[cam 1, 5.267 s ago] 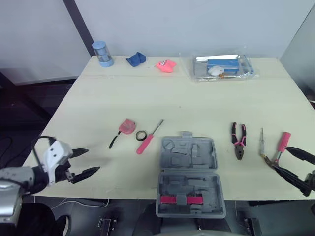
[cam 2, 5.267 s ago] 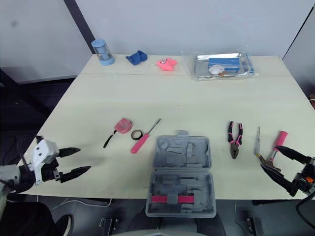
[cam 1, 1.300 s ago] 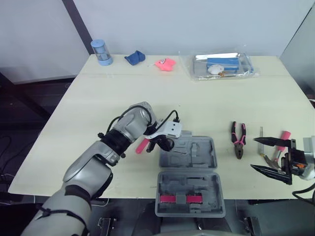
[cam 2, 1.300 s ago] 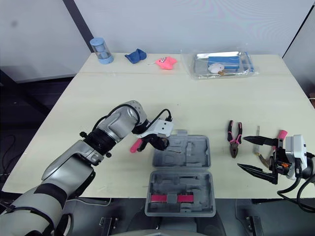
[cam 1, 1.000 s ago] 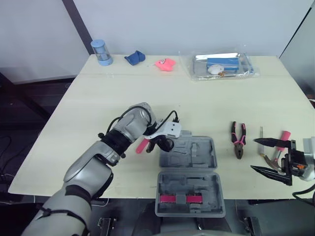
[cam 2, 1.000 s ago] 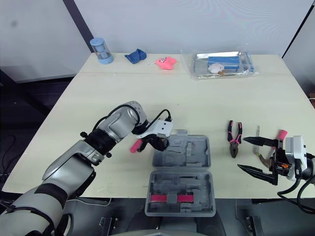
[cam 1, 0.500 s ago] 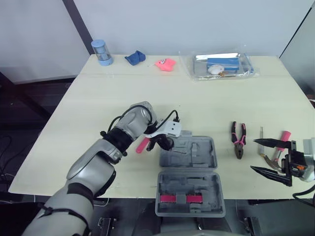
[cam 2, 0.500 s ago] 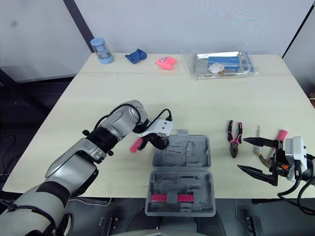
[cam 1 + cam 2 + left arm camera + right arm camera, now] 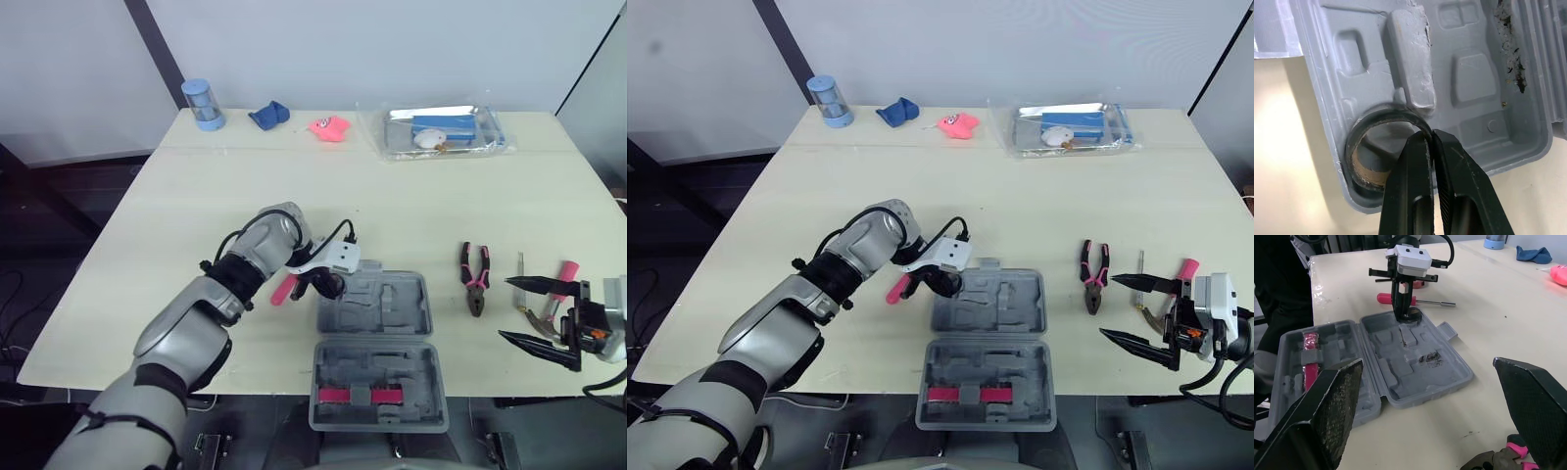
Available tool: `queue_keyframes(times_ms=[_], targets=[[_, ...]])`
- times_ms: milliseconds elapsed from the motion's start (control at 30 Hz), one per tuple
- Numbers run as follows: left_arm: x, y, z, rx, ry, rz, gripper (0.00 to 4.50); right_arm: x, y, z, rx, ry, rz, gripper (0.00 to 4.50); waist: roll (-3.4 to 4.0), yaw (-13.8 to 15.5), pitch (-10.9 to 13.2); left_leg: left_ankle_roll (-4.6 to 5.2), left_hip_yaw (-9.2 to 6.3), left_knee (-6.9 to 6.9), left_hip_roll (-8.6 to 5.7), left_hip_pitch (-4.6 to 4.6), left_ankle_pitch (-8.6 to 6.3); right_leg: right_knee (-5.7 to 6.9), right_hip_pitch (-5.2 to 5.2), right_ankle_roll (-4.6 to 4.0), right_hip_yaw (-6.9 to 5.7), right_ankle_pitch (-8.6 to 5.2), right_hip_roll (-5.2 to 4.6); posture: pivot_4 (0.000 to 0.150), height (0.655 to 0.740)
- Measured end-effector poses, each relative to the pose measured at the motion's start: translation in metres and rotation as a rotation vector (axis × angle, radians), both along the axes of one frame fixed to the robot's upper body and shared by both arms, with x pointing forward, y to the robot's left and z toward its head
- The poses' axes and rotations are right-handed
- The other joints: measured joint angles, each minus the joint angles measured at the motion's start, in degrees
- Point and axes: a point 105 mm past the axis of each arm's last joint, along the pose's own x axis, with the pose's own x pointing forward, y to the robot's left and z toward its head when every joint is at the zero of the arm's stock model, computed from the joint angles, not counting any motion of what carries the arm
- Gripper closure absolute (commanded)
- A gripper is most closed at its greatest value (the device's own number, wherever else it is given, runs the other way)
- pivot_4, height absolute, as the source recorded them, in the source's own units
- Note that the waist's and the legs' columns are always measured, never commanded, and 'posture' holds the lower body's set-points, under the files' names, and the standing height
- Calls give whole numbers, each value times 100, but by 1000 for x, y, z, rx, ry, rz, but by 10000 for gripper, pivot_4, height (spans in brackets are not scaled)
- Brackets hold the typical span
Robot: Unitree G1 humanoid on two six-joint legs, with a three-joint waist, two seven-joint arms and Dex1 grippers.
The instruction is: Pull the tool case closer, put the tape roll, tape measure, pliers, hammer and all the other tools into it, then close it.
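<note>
The grey tool case (image 9: 396, 305) lies open at the table's front middle, with a pink strip (image 9: 361, 396) in its near half. My left gripper (image 9: 328, 287) reaches over the case's far left corner. In the left wrist view it (image 9: 1429, 136) is shut on the rim of the black tape roll (image 9: 1358, 143), which rests in a round recess of the case. A pink-handled screwdriver (image 9: 282, 291) lies just left of the case. Pliers (image 9: 475, 278), a thin screwdriver (image 9: 520, 278) and the pink-handled hammer (image 9: 565, 278) lie at the right. My right gripper (image 9: 507, 308) hangs open beside the hammer.
Along the far edge stand a blue cylinder (image 9: 203, 105), a blue cloth (image 9: 268, 116), a pink toy (image 9: 330, 128) and a clear bag with a tray (image 9: 441, 131). The case's near half overhangs the table's front edge.
Since the earliest frames my left arm has come from the front left corner to the case with the tape roll. Over the last second nothing has visibly moved.
</note>
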Motion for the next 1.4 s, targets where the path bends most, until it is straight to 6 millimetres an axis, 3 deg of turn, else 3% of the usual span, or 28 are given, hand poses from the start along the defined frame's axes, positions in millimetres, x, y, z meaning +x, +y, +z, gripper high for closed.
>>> queue_keyframes(times_ms=[100,200,600,900,1067,1267,1400], targets=[[0,0,1,1,3,-6,44060,0,0,1,-2,-8,0,0,0,0,0,0,0,0,0,0,0,0,0,0,0,0,0,1500,7400],[0,-1,1,4,-5,-9,35512,0,0,1,-2,-10,-3,0,0,0,0,0,0,0,0,-1,0,0,0,0,0,0,0,1500,7400],[1,-5,2,3,-10,-15,35512,0,-1,0,-3,-11,-10,0,0,-2,0,0,0,0,0,-1,0,0,0,0,0,0,0,1500,7400],[6,-11,20,-22,-43,-35,35512,0,-1,0,-4,-12,-10,0,-1,-2,1,0,0,0,0,-2,0,0,-1,0,0,0,0,1500,7400],[8,-18,38,-188,-44,-15,35512,-1,-1,-1,-5,-13,-12,0,-1,-7,1,0,-1,0,0,-1,0,0,-1,0,0,0,0,1500,7400],[-4,5,24,-355,32,46,35512,-7,-1,-7,4,-1,-30,0,0,-2,0,0,-1,1,0,0,0,4,-1,0,0,0,-1,1500,7400],[-2,8,30,-451,2,61,35512,-8,1,-7,11,-16,-38,0,-1,29,1,0,-2,7,-2,-3,0,3,-1,0,-3,0,-4,1500,7400]])
